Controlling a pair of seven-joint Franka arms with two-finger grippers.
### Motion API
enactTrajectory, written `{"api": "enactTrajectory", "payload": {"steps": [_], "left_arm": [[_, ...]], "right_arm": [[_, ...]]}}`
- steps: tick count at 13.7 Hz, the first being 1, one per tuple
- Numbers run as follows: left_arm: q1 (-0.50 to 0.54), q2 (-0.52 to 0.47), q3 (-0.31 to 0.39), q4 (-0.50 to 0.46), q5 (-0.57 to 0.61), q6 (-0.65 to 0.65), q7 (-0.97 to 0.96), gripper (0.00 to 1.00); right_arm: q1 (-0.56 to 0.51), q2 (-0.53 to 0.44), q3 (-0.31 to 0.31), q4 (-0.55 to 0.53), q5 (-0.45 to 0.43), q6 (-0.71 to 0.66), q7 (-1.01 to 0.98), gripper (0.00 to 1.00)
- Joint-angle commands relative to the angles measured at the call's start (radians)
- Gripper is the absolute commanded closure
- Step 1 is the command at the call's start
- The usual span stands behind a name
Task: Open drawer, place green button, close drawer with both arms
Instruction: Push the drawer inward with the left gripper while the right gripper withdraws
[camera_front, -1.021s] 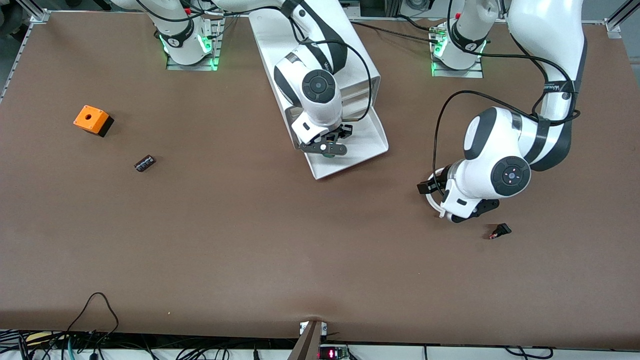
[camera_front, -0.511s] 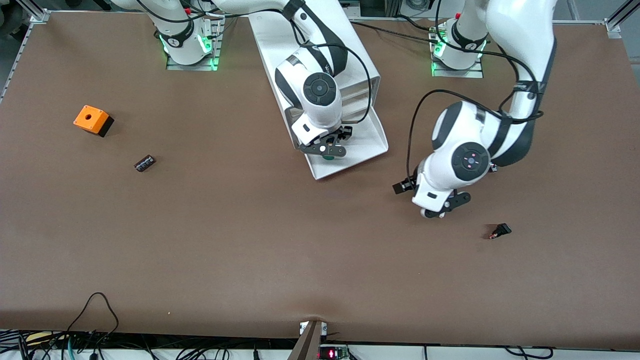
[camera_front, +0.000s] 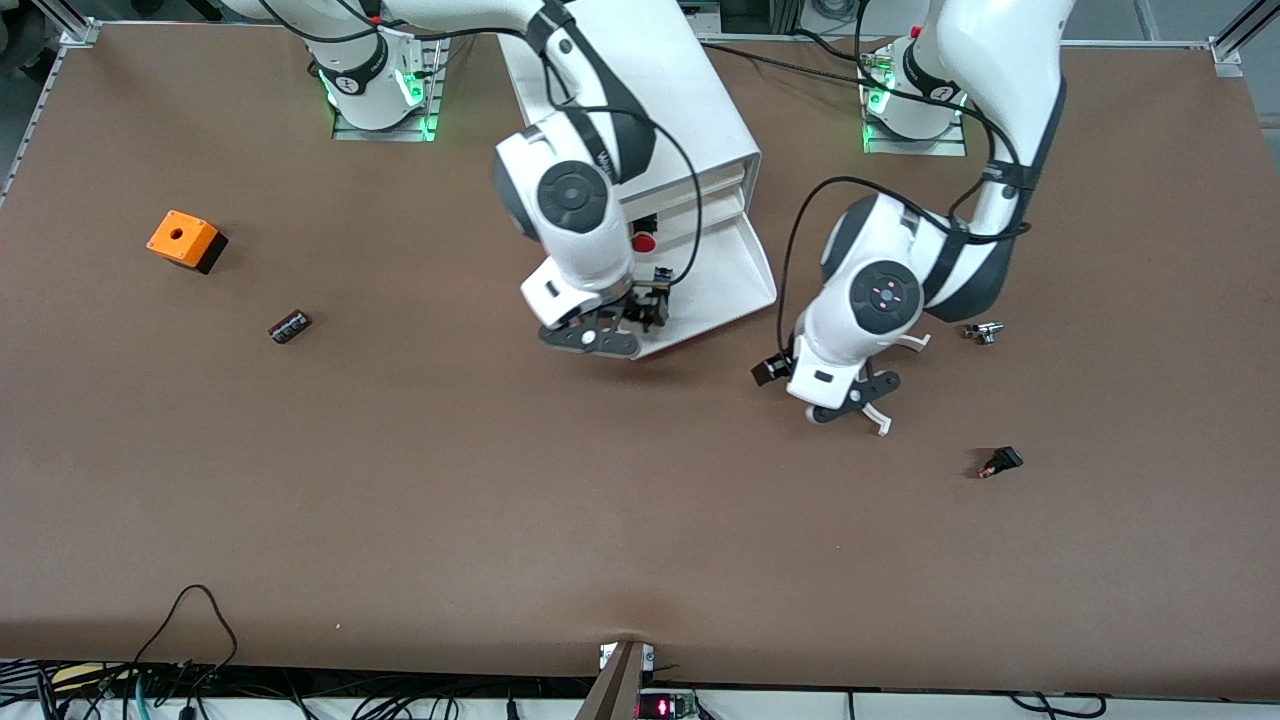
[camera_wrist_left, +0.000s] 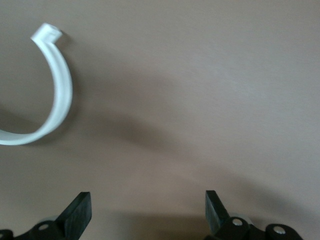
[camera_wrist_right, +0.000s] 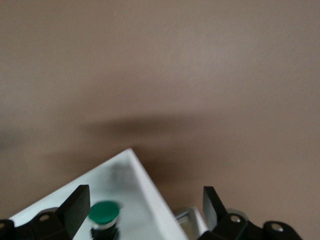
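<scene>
Since the earlier frame, the right gripper (camera_front: 612, 325) had let go and drawn off the front corner of the open drawer (camera_front: 735, 285), jaws wide, the button (camera_wrist_right: 103, 212) left inside. Toward the left arm's end, the left gripper (camera_front: 852, 400) hovered over bare table, jaws wide. Placement appeared complete; closing the drawer would need both grippers on its front.

the drawer (camera_front: 735, 270), a wide shallow white tray, stands pulled out from the bottom of the white cabinet (camera_front: 650, 90), slanting toward the front camera. the button (camera_wrist_right: 103, 213) with its round green cap lies on its side inside it, close to the front corner.
</scene>
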Motion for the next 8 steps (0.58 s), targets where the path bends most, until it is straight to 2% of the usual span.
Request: {"api": "enactTrajectory", "payload": {"steps": [1,3,8], "left_arm": [[-0.060,0.004,0.008,-0.079,0.053,0.140,-0.086,0.00],[-0.099,0.020,0.008,-0.096,0.095,0.198,-0.174,0.00],[-0.200,0.043,0.007,-0.094,0.205,0.193,-0.370,0.00]], "right_arm": [[-0.045,-0.027,-0.052,0.017,0.007,-0.057,-0.160,0.00],[-0.087,-0.049,-0.091,0.015,0.010,-0.088,-0.270,0.00],[-0.176,-0.131,-0.117,-0.002,0.013,-0.177,-0.477,0.00]]}}
